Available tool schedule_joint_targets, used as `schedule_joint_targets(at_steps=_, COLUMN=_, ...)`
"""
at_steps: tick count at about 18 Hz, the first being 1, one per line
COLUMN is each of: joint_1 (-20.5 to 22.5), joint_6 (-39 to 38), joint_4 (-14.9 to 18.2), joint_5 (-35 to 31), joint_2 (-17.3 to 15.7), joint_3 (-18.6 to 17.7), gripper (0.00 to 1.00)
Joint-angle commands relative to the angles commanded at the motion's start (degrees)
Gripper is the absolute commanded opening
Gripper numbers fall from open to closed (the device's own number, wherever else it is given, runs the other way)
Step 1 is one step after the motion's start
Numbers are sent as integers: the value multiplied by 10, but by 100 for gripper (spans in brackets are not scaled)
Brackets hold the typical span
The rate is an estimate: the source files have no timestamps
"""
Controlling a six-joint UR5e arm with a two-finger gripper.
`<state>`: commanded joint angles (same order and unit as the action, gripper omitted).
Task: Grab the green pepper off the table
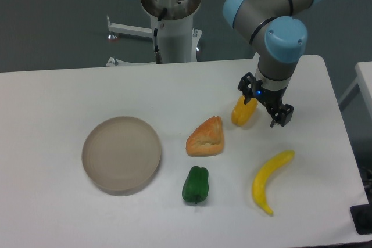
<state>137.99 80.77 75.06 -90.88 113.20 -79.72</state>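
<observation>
The green pepper [195, 184] lies on the white table [70, 97], near the front edge and a little right of centre. It is dark green, glossy and lobed, and nothing touches it. My gripper [264, 103] hangs over the right rear part of the table, well behind and to the right of the green pepper. Its two black fingers stand apart with nothing between them, so it is open. A small yellow-orange pepper [243, 112] sits just beside the gripper's left finger.
A croissant-like pastry [206, 137] lies directly behind the green pepper. Left of it sits a round beige plate [121, 154]. A yellow banana [271, 179] lies to the right. The robot's base column [172, 27] stands behind the table's far edge.
</observation>
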Motion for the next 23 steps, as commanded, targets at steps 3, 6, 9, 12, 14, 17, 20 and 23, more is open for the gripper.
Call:
schedule_joint_targets(at_steps=3, joint_1=1, joint_6=1, joint_4=0, joint_5=0, joint_2=0, joint_3=0, gripper=100)
schedule_joint_targets(at_steps=6, joint_1=0, joint_6=2, joint_4=-1, joint_5=2, joint_2=0, joint_3=-3, gripper=100)
schedule_joint_targets(at_steps=9, joint_1=-2, joint_6=0, joint_4=-3, joint_5=10, joint_2=1, joint_3=-5, gripper=100)
schedule_joint_targets(at_steps=12, joint_1=-4, joint_6=-18, joint_4=-4, joint_5=13, joint_2=4, joint_3=-11, gripper=100)
schedule_joint_targets(at_steps=14, joint_1=-13, joint_6=-63, joint_4=-7, joint_5=35, joint_2=11, joint_3=-2, gripper=100)
schedule_joint_targets(at_steps=17, joint_1=-25, joint_6=-128, joint_4=-8, joint_5=71, joint_2=34, joint_3=27, gripper=100)
schedule_joint_targets(at_steps=20, joint_1=-44, joint_6=-212, joint_4=-9, joint_5=87, joint_2=51, joint_3=33, gripper=100)
schedule_joint_targets(at_steps=23, joint_1=-60, joint_6=-284, joint_4=-24, joint_5=99, joint_2=75, joint_3=47, gripper=100)
